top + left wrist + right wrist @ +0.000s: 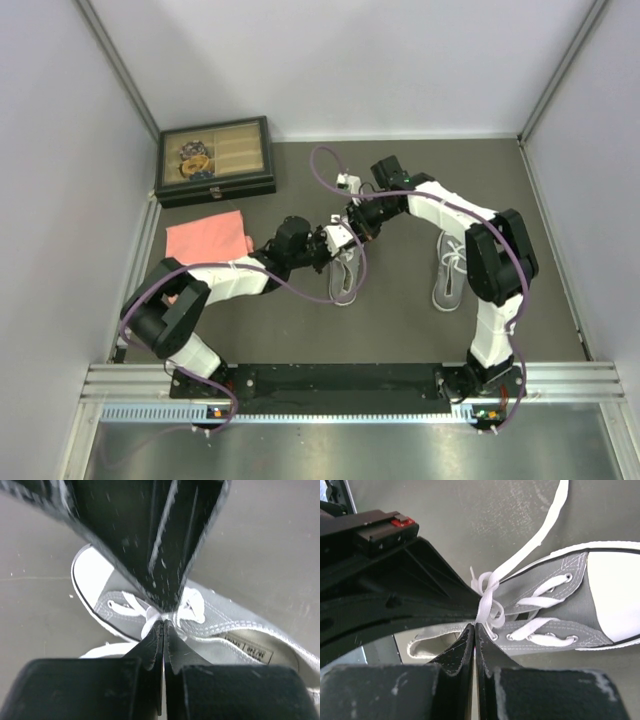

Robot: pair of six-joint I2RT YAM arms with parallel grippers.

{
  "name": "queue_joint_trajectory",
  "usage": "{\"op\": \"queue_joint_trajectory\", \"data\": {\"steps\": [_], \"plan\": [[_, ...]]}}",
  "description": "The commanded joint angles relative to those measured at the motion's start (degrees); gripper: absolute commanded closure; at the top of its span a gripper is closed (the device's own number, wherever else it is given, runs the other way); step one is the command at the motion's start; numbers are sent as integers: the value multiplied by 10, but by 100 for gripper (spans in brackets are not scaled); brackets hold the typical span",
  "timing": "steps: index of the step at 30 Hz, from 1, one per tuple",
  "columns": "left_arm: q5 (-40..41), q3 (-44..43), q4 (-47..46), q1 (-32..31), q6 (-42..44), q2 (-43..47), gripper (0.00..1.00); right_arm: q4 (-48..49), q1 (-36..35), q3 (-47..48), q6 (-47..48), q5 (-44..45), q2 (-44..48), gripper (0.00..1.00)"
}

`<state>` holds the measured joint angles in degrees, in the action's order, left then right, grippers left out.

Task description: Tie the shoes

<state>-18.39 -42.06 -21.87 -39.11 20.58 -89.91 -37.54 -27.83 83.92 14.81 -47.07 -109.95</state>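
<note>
The left gripper (164, 622) and right gripper (475, 625) each pinch the white lace (487, 602) over the left-hand sneaker (345, 278); an uneven pull could slip a strand or drag the shoe.

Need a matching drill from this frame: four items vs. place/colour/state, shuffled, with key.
Items:
1 box
2 cloth
3 middle shoe
4 other shoe

Descriptions:
a pink, folded
b laces pinched by left gripper and right gripper
c far left corner
d lies at the right, no gripper on it

Pairs: 1-c, 2-a, 3-b, 4-d
</note>
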Motion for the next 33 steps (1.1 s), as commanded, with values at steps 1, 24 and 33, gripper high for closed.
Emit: {"op": "queue_joint_trajectory", "data": {"steps": [1,24,33], "plan": [[-3,20,-34,2,28,32,100,21,6,-2,-2,-21,35,100],[-21,65,-248,-29,32,-32,100,11,49,33,-111,-97,7,77],[-17,81,-307,-30,43,-47,100,38,100,5,-189,-71,11,75]]}}
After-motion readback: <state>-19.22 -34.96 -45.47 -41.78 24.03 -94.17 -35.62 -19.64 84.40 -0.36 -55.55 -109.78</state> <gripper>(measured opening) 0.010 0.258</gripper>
